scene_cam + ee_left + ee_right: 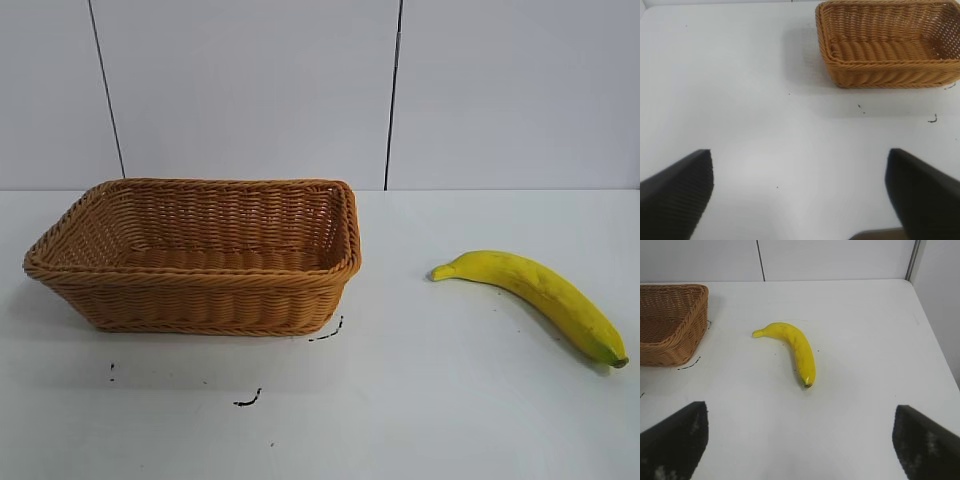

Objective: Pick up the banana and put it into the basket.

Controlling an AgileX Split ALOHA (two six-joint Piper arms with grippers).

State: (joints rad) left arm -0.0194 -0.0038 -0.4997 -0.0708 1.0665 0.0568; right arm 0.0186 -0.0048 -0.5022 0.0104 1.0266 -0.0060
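Observation:
The yellow banana (535, 292) lies flat on the white table at the right, clear of the basket. The tan woven basket (190, 282) stands at the left and holds nothing. Neither gripper shows in the exterior view. In the right wrist view the banana (795, 347) lies ahead of my open right gripper (801, 427), well short of its fingers, with a corner of the basket (670, 335) off to the side. In the left wrist view my open left gripper (800, 187) hangs over bare table, with the basket (880, 75) farther ahead.
Small black marks (248, 400) dot the table in front of the basket. A white panelled wall (250, 90) runs behind the table. The table's side edge (935, 340) shows in the right wrist view.

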